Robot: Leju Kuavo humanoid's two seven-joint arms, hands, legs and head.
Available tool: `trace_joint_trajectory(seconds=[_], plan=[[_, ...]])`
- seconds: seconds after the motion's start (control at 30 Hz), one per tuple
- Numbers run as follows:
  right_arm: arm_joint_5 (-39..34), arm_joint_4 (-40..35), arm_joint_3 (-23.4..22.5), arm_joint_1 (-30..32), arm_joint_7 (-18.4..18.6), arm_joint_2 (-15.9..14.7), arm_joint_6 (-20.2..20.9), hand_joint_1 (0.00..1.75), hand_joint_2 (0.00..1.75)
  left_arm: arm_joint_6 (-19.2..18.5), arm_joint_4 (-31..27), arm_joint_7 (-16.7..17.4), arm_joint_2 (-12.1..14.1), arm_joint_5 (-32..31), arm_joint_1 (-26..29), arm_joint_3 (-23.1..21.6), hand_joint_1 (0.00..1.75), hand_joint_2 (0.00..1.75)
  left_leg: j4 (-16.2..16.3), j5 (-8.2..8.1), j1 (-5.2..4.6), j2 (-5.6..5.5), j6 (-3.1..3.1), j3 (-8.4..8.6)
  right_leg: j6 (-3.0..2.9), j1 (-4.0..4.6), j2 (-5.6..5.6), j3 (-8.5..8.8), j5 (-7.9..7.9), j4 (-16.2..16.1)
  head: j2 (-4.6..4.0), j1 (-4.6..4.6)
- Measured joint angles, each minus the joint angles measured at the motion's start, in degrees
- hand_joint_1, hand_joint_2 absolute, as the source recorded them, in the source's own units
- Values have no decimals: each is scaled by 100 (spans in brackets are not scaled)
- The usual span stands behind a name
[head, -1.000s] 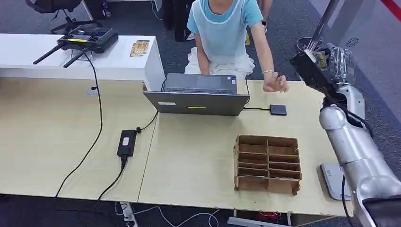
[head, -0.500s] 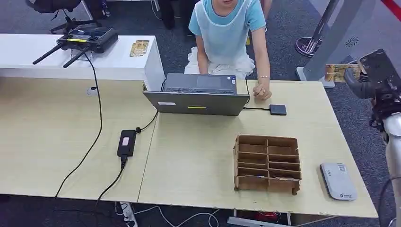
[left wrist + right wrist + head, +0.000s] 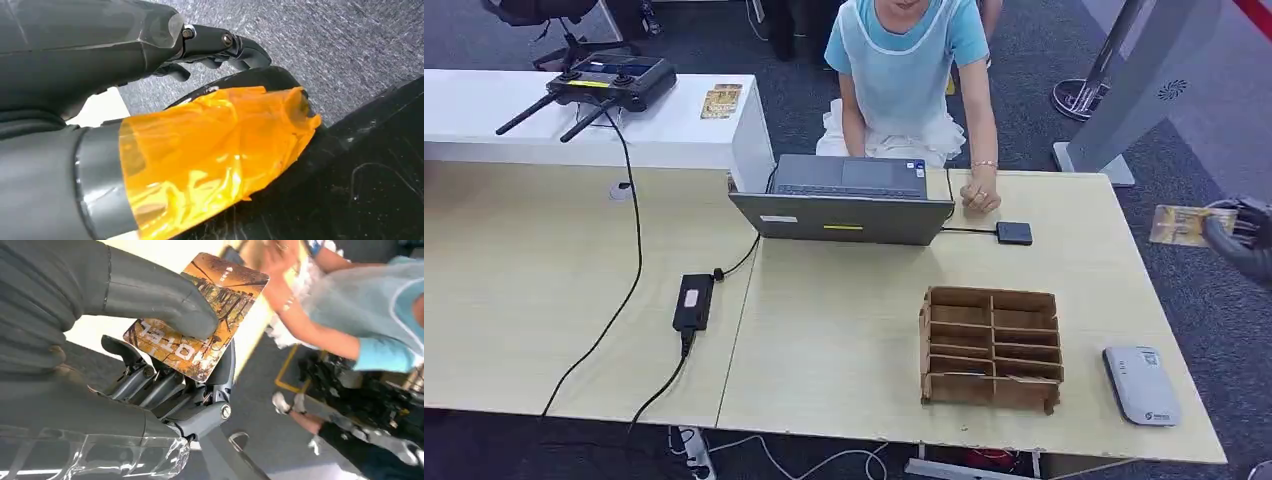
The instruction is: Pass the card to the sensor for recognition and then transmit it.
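- The right hand [image 3: 1246, 240] hangs out past the far right edge of the pale wooden surface [image 3: 844, 330], over the dark grey carpet, with its fingers [image 3: 150, 292] clamped on the orange-brown printed plastic card [image 3: 1181, 224].
- From the right wrist view the grip is plain: the thick thumb presses on the card's printed face and the darker fingers back it from underneath. The card [image 3: 200, 315] sticks well out beyond the thumb.
- The small white rounded-rectangle sensor pad [image 3: 1141, 384] lies flat at the surface's near right corner, just beside the brown cardboard compartment organiser [image 3: 991, 346]. The card is well apart from that pad, off to its far side and beyond the surface edge.
- My read: this is the carry stage. The card is secured but not yet presented, so recognition has not been done.
- The next move calls for bringing the hand in over the surface and lowering the card flat and close over the white pad, face parallel to it, without knocking the organiser alongside.
- After that comes the hand-off, likely to the person in the light blue top [image 3: 904, 60] seated behind the grey open laptop [image 3: 844, 200], whose hand [image 3: 980, 196] rests on the surface near a small black square device [image 3: 1014, 233].
- The left hand [image 3: 215, 45] hangs low by the robot's body, fingers curled in, holding nothing I can see.
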Motion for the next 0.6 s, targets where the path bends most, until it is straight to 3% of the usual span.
trace_joint_trajectory(seconds=[0.2, 0.6], plan=[[-205, -44, -317, 732, -48, -199, 255, 175, 175, 0, 0, 0, 0, -55, -1, 0, 0, 0, 0, 0, 0, 11, 0, 2, 0, -1, 10, -1, 1, 2, 0, -2], [-245, -81, -457, 955, -24, -266, 358, 175, 175, 0, 0, 0, -2, -83, -4, 0, 0, 0, 0, 1, 0, 13, 0, 7, -2, 0, 16, -1, 2, 3, 0, -2]])
